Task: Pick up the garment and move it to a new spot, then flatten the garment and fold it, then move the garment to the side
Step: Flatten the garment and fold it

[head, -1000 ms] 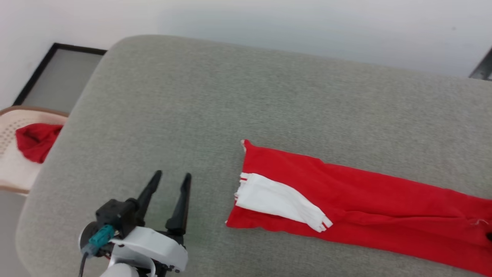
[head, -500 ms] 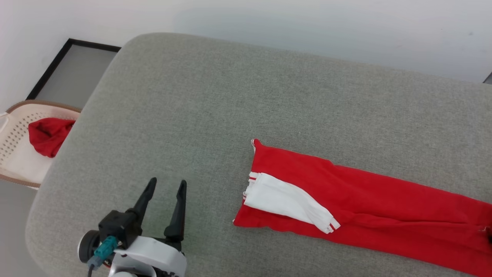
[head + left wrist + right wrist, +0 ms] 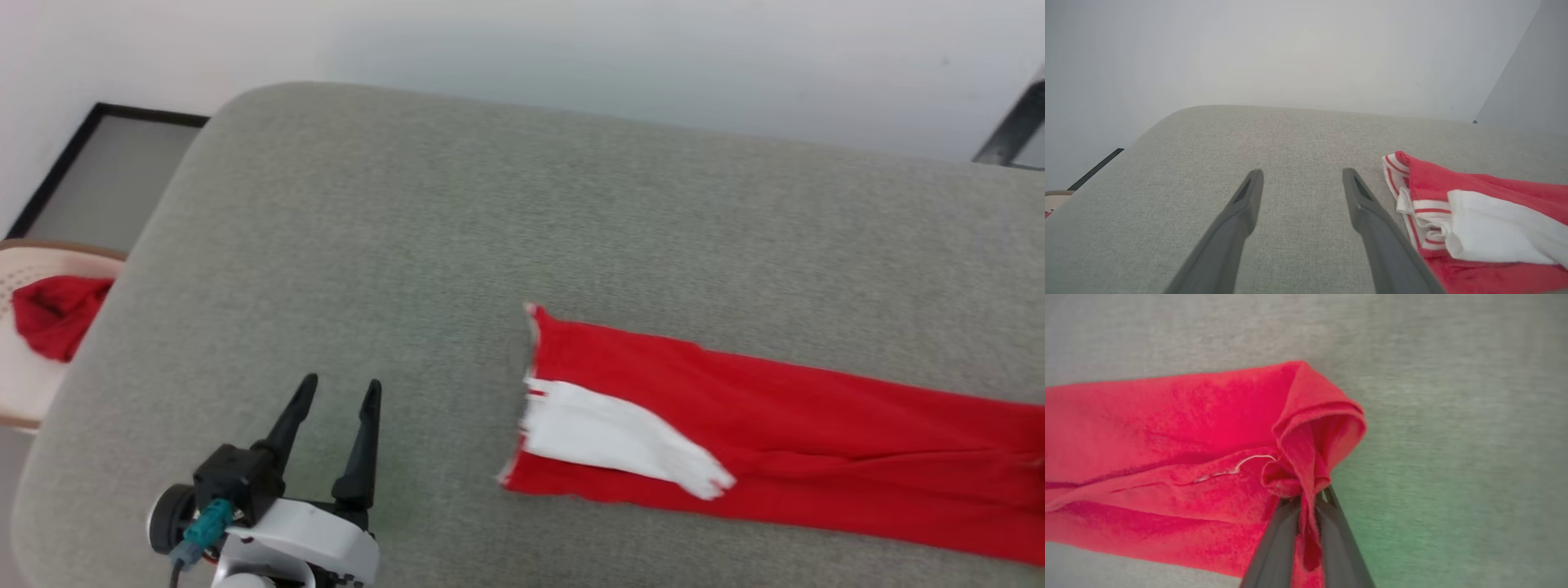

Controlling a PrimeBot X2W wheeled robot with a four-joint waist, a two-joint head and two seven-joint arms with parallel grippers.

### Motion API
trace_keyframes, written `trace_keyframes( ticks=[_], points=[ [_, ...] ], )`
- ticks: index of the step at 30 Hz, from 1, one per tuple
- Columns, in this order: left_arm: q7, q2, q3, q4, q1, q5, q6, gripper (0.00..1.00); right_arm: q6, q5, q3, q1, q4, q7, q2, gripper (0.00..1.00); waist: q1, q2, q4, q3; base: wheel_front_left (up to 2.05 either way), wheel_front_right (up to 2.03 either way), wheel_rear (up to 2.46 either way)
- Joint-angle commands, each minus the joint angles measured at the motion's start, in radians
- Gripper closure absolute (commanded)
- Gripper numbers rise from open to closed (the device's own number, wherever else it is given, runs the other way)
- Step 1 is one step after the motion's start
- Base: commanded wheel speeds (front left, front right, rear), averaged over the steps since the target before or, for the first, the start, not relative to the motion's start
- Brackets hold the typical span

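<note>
On the grey cushion (image 3: 392,245), the garment (image 3: 784,416) in a long folded strip. Near its white-sleeve end, the left gripper (image 3: 339,394), wide apart and empty. On its bunched red end, the right gripper (image 3: 1312,497), pinched tight.

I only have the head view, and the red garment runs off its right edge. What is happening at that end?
Observer: The right gripper is shut on the garment, a bunched fold of its end pinched between its jaws.
Operator: Is that end lifted?
Observer: Cannot tell; it folds over in a loop there, while the rest lies flat on the grey cushion.
Operator: My view blurs the white sleeve.
Observer: Left wrist view shows its red-striped cuff, layered and rumpled, beside the open left gripper.
</note>
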Motion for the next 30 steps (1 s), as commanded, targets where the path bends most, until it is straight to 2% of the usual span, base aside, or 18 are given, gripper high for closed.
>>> trace_keyframes(
  ticks=[1,12,15,18,24,30],
  points=[
    [-0.004,0.001,0.003,-0.002,0.009,0.005,-0.004,0.0,-0.002,-0.014,-0.014,-0.005,0.008,-0.008,-0.019,1.0,0.0,0.0,-0.022,0.01,0.0,0.0,0.0],
    [-0.004,0.033,0.034,-0.031,-0.016,0.014,-0.004,0.0,-0.002,-0.125,-0.227,-0.053,0.147,-0.175,-0.173,1.0,0.0,0.0,-0.108,0.088,0.0,0.0,0.0],
    [0.002,0.039,0.033,-0.035,-0.027,0.017,-0.005,0.0,-0.002,-0.15,-0.257,-0.082,0.185,-0.205,-0.179,1.0,0.0,0.0,-0.12,0.097,0.0,0.0,0.0],
    [0.007,0.04,0.029,-0.029,-0.031,0.016,-0.004,0.0,-0.002,-0.141,-0.233,-0.101,0.183,-0.202,-0.159,1.0,0.0,0.0,-0.129,0.092,0.0,0.0,0.0],
    [0.009,0.028,0.021,-0.008,-0.012,0.003,-0.001,0.0,-0.002,-0.085,-0.112,-0.071,0.041,-0.184,-0.115,1.0,0.0,0.0,-0.136,0.045,0.0,0.0,0.0],
    [0.005,0.021,0.026,0.005,0.013,-0.012,0.002,0.0,-0.001,0.012,0.034,-0.025,-0.249,-0.098,-0.08,1.0,0.0,0.0,-0.119,0.003,0.0,0.0,0.0]
  ],
)
